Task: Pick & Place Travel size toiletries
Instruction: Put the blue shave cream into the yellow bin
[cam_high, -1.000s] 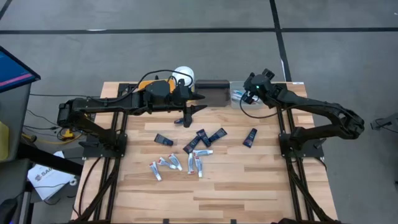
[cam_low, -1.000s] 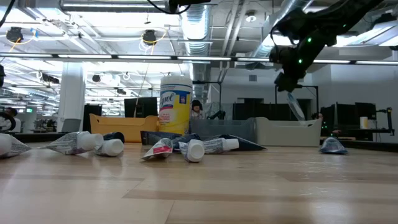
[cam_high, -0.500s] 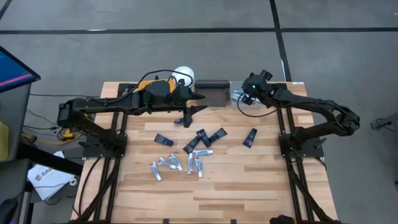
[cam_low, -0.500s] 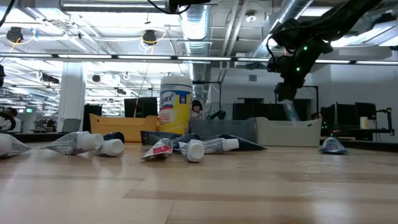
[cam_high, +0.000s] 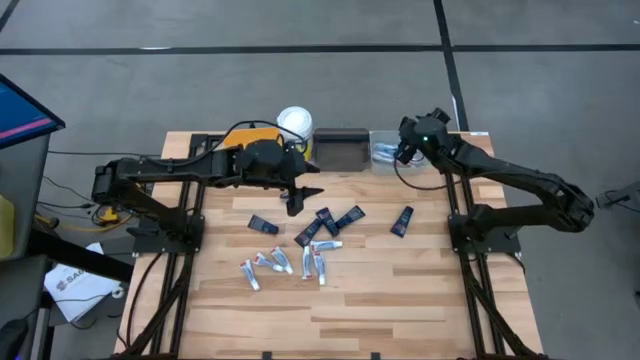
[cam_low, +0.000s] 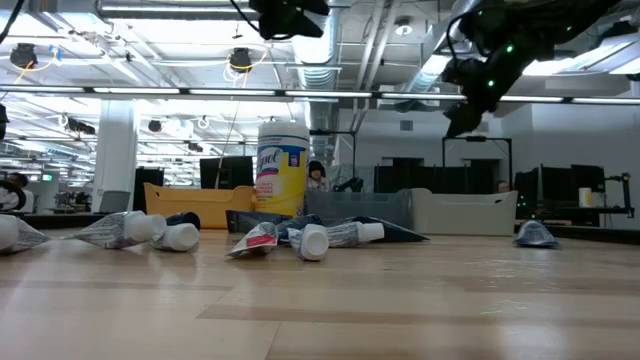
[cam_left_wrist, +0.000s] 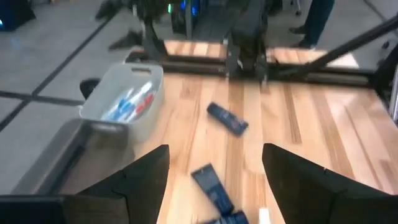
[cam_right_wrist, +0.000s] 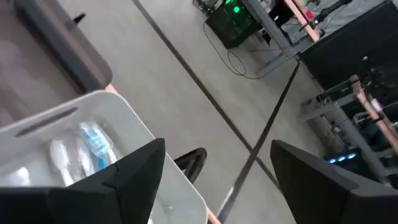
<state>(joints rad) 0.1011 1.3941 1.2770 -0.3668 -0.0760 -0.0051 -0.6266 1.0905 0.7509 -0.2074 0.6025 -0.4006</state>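
Hovering over the grey bin: right tool (cam_high: 402, 152) sits above the white-grey bin (cam_high: 388, 166) at the far edge of the tabletop (cam_high: 400, 300); fingers spread apart, nothing between them in the right wrist view.
Inside that bin: white-blue toothbrushes (cam_right_wrist: 87, 146) lie on the bottom, also seen from the left wrist (cam_left_wrist: 129, 104).
Left tool: (cam_high: 296, 200) hangs above the tabletop, just in front of the dark bin (cam_high: 340, 148); its fingers (cam_left_wrist: 140, 180) stand wide and released, empty.
Navy tubes: a cluster of dark flat mini tubes (cam_high: 330, 222) lies mid-tabletop just beside the left tool, several touching or overlapping.
Lone navy tube, near side of left tool: one (cam_high: 263, 225) lies apart from the cluster.
Lone navy tube, right side: another (cam_high: 402, 221) rests well apart from the cluster, near the right arm's base; the left wrist picks it up as well (cam_left_wrist: 227, 119).
White tubes: small white tubes with red-blue marks (cam_high: 290, 264) are scattered nearer the front edge, close together, some touching.
Low view: capped white tubes (cam_low: 315, 240) lie on their sides on the wood, the yellow tub (cam_low: 283, 168) upright behind them.
Yellow tub from above: its white lid (cam_high: 295, 122) shows at the far edge, beside the yellow bin (cam_high: 240, 135), which the left arm mostly hides.
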